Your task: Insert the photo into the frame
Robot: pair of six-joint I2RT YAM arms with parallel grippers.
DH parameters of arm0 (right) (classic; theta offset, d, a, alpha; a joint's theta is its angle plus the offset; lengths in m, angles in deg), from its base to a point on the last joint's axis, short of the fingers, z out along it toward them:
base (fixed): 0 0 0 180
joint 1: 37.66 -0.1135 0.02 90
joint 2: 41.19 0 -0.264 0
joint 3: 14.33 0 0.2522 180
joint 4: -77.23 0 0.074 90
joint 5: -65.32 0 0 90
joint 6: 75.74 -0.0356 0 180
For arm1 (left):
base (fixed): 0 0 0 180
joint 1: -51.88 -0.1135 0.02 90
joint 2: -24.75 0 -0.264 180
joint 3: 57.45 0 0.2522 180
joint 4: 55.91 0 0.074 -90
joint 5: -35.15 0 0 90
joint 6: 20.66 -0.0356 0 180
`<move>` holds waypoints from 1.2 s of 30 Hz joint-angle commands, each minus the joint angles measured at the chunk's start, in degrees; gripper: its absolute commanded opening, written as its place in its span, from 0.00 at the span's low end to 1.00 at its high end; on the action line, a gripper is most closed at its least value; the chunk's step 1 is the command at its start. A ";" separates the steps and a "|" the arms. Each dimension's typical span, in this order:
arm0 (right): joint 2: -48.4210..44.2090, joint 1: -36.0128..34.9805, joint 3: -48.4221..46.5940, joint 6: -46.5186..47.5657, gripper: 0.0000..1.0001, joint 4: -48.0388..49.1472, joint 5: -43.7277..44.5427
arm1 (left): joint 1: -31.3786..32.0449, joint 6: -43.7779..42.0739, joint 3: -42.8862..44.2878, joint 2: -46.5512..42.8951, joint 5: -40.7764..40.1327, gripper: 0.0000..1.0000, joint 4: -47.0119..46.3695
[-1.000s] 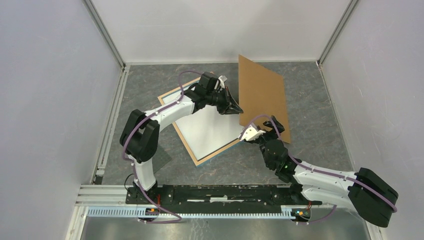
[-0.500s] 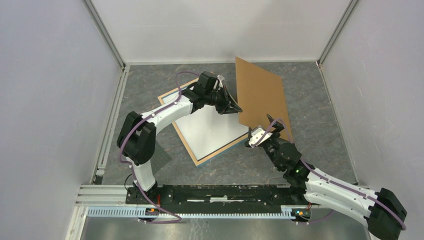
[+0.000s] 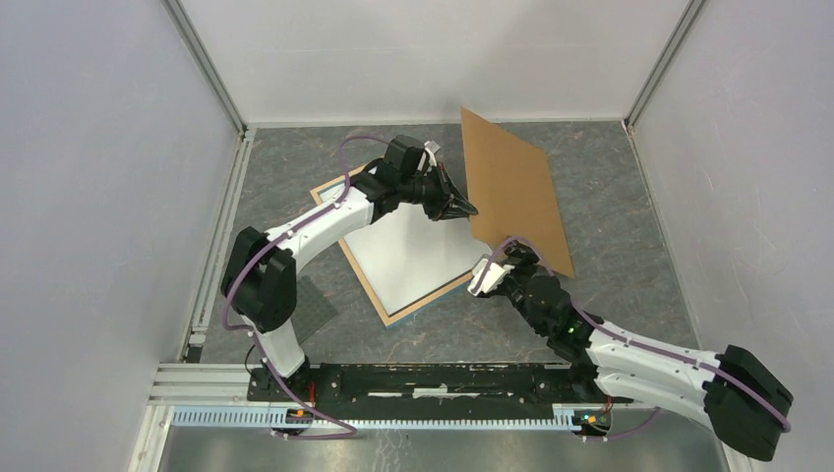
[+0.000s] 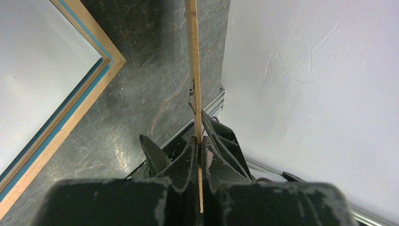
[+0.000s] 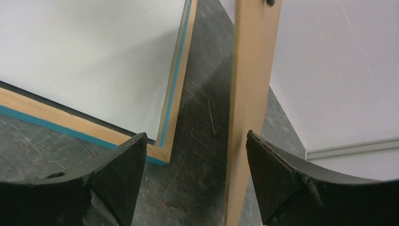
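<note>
The frame [image 3: 366, 285] lies flat on the dark marbled surface [image 3: 610, 197], about midway between the near and far edges and a little toward the left edge. It is turned at an angle, so one corner points at the near edge. Its light wood side faces up, with a thin blue line along the inner lip. The photo [image 3: 413, 256] sits inside the frame's opening with its plain white side up, filling it nearly edge to edge.

The brown cardboard board [image 3: 511, 187] is held off the surface to the right of the frame, tilted. Its upper corner reaches toward the far edge and its lower corner points toward the near right. The left end effector [image 3: 462, 209] is closed tightly on the board's left edge. In the left wrist view the board is seen edge-on, clamped between the two black fingers.

The right end effector [image 3: 511, 256] hovers just beyond the frame's right corner, at the board's lower edge. Its fingers [image 5: 117, 174] are spread wide, and the board's edge stands between them, much closer to the right finger. I cannot tell whether that finger touches the board. The frame's corner shows beside the left finger.
</note>
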 commanded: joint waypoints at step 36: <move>-1.59 0.23 -13.50 -10.21 0.00 7.21 30.36 | -0.48 -31.73 12.07 -23.92 -18.08 1.00 22.85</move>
